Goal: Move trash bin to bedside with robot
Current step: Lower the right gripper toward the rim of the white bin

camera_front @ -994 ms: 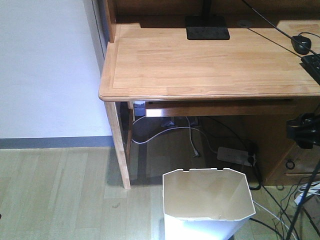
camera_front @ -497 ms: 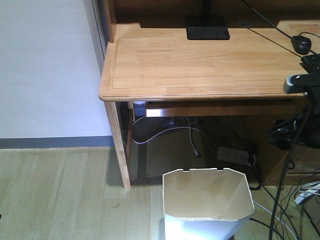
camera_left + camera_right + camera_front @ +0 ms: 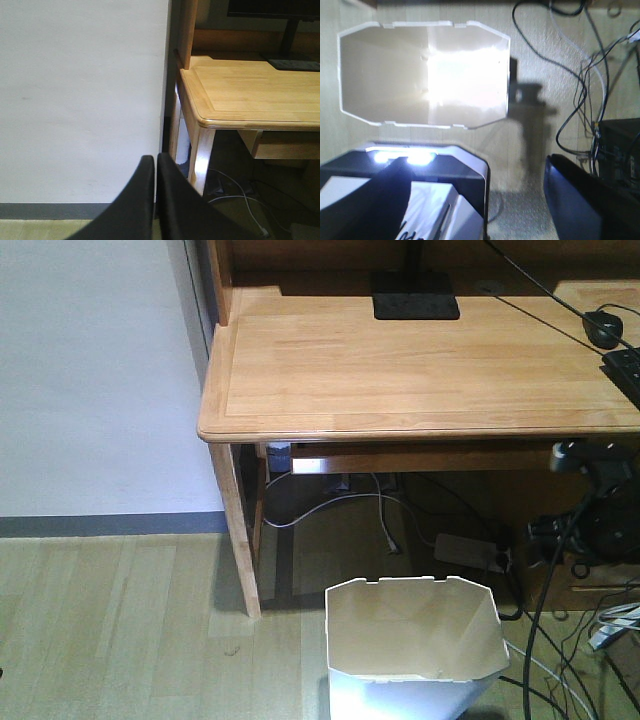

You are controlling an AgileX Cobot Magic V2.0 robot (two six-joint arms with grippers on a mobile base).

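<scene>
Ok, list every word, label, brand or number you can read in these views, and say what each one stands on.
No text is legible in any view.
Dark printed marks on the white panel at the bottom of the right wrist view: too blurred to read.
Keys of the keyboard on the desk: too small to read.
Visible walls of the trash bin: no label or print shows.

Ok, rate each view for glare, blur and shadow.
Right wrist view: glare whites out the inside of the trash bin, and everything is soft. Front view: sharp, even light, dim under the desk. Left wrist view: the left gripper is a dark silhouette; the desk is clear.
</scene>
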